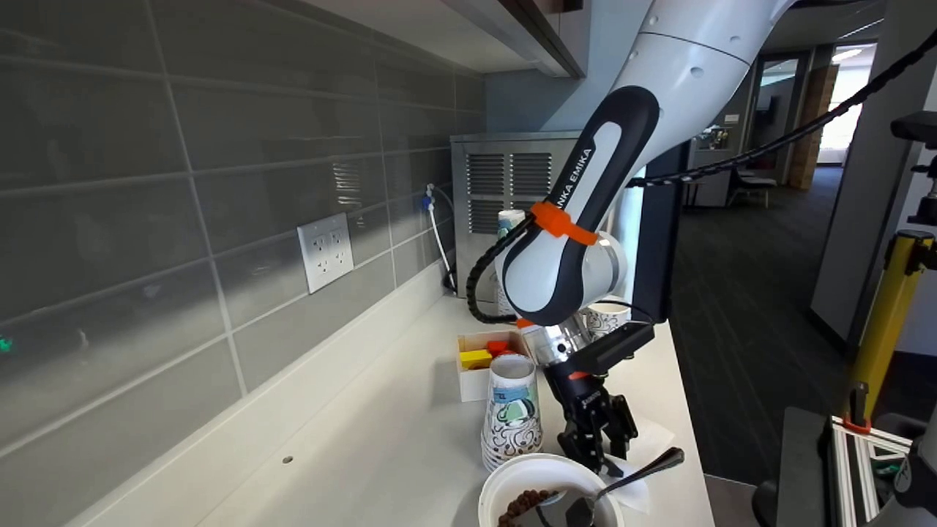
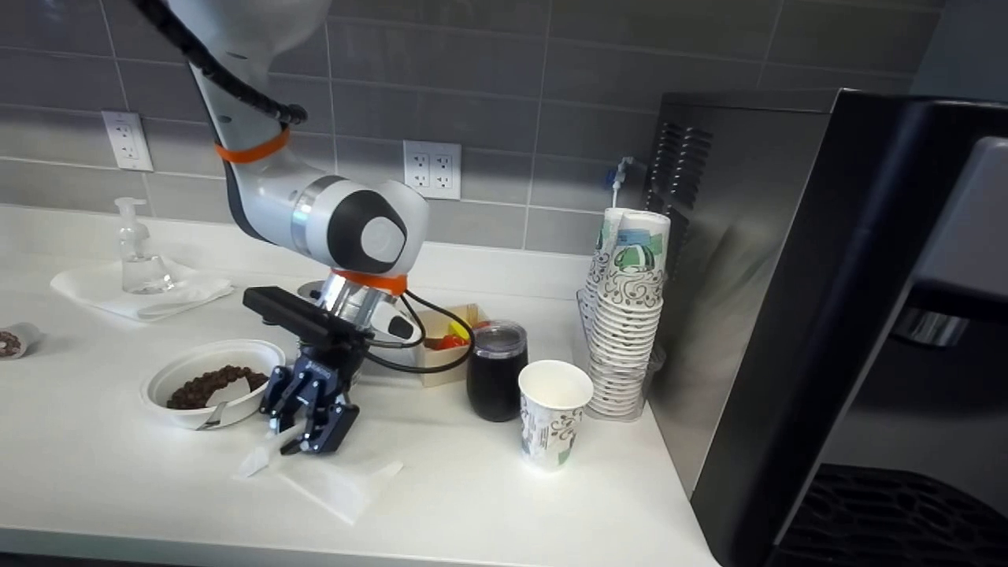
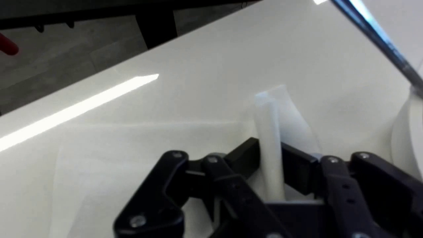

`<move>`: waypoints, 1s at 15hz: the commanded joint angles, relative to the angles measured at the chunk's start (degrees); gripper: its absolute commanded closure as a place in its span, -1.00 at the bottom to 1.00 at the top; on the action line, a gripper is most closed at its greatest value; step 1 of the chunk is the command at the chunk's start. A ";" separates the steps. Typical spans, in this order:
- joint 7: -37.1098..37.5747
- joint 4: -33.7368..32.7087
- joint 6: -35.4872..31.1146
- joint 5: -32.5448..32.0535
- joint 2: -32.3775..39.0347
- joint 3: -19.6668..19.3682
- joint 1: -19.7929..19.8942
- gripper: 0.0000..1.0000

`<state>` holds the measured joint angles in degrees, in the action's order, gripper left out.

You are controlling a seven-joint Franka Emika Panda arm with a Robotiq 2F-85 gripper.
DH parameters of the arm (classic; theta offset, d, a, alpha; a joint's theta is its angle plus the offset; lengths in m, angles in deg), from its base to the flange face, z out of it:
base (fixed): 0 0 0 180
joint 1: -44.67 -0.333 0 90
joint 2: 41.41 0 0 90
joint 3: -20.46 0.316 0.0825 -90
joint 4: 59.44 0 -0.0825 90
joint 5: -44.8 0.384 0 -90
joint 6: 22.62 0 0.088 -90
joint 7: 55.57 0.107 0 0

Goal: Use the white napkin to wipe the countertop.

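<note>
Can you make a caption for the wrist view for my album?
Robot hand pinches a fold of white napkin on the countertop.

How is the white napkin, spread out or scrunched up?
Partly both: in the wrist view, the gripper pinches a raised fold of the white napkin, and another part lies spread on the countertop.

A spoon [image 1: 648,468] leans out of a bowl [image 2: 167,381] of brown balls [image 2: 203,386], near upturned cups [image 1: 512,416] and a box [image 1: 473,385] of red and yellow pieces [image 1: 477,359]. A tumbler [image 2: 496,376] stands beside an upright cup [image 2: 549,425], a taller stack [image 2: 628,335] by the machine [image 2: 732,291]. Outlets [image 2: 432,170] sit on the wall [image 2: 480,90], a pump bottle [image 2: 140,264] below one
</note>
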<state>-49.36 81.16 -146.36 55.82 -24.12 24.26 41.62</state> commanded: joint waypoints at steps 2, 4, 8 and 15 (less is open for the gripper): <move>6.98 1.48 2.66 -2.45 -0.93 -2.70 -0.17 0.95; 9.31 2.59 0.35 -2.90 -1.42 -3.92 -0.08 0.95; 12.58 4.47 -6.08 -3.03 -2.75 -5.93 0.12 0.95; 12.18 9.24 -26.66 -1.70 -3.27 -5.49 -0.11 0.95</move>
<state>-37.12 87.85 -165.06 54.30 -27.17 18.21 41.65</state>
